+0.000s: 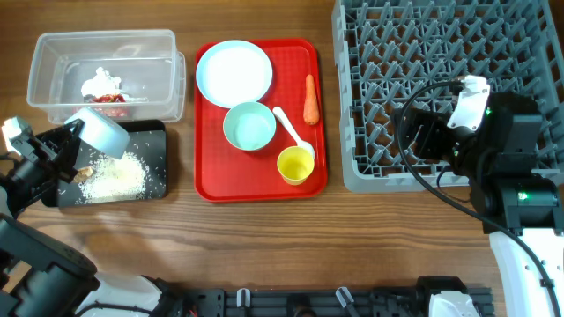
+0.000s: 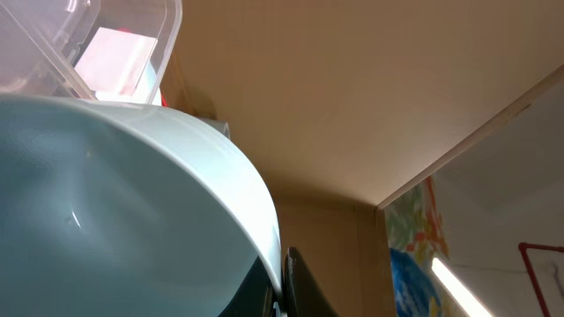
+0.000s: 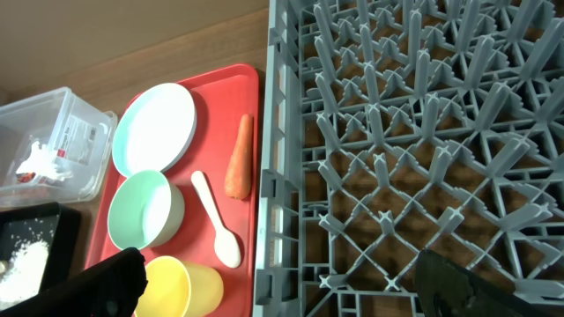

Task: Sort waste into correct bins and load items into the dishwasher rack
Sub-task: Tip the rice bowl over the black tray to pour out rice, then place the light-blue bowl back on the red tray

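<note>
Finding the left gripper (image 1: pixel 77 136) at the far left clamped on the rim of a pale bowl (image 1: pixel 101 132), and holding that bowl tipped above the black tray (image 1: pixel 155 141). Seeing the bowl's curved wall filling the lower left of the left wrist view. Noting rice grains (image 1: pixel 116 176) heaped on that tray beside a brownish lump (image 1: pixel 84 173), and judging the bowl emptied and due for racking. Spotting tissue (image 1: pixel 99 81) and the red-and-white wrapper (image 1: pixel 110 99) already in the clear tub (image 1: pixel 53 53) just beyond.

Counting what is waiting on the red tray (image 1: pixel 211 180) in the middle: the plate (image 1: pixel 233 72) at the far end, a second bowl (image 1: pixel 249 126), the spoon (image 1: pixel 291 130), the yellow cup (image 1: pixel 295 165) nearest, and the carrot (image 1: pixel 310 99) by the right lip, not yet binned. Finding the dishwasher rack (image 1: pixel 441 35) on the right holding nothing, so putting all the loading ahead.

Placing the right gripper (image 1: pixel 427 132) over the rack's near left part, fingers spread wide and carrying nothing.

Reading bare wood along the near side as open room for travel. Minding the tub wall just beside the raised bowl, and the rack wall standing just beside the red tray's right lip, near the carrot.
</note>
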Robot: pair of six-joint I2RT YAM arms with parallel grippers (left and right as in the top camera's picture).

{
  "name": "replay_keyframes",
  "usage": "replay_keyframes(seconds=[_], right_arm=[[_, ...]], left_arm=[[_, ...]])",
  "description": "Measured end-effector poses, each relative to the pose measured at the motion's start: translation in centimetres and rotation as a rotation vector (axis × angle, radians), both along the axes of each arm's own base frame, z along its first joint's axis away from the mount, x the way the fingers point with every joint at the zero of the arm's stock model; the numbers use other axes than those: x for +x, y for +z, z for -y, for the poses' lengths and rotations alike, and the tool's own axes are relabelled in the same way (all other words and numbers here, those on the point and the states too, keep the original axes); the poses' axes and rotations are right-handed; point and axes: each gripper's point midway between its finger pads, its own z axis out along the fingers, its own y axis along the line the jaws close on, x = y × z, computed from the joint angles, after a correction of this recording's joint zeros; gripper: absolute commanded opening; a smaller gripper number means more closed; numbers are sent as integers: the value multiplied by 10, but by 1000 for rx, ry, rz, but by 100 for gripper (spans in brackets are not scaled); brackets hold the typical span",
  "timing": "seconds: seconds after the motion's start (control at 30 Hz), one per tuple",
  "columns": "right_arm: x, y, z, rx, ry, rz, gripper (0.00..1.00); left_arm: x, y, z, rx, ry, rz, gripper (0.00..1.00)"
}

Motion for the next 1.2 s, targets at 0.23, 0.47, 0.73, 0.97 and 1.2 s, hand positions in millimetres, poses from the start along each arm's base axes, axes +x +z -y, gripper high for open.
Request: replay_keyframes(seconds=[0.23,0.47,0.73,0.97,1.2], right_arm=[[0,0,0,0,0,0,100],[0,0,0,0,0,0,100],[0,0,0,0,0,1,100],[1,-2,0,0,0,-7,100],[6,-14,0,1,0,-49,100]], left_arm=[[0,0,0,-5,0,-4,4],[0,0,4,-19,-7,-15,4],[9,23,57,55,-152,48,4],[3,53,132,248,-349,165,4],[-6,16,183,545,-503,0,4]])
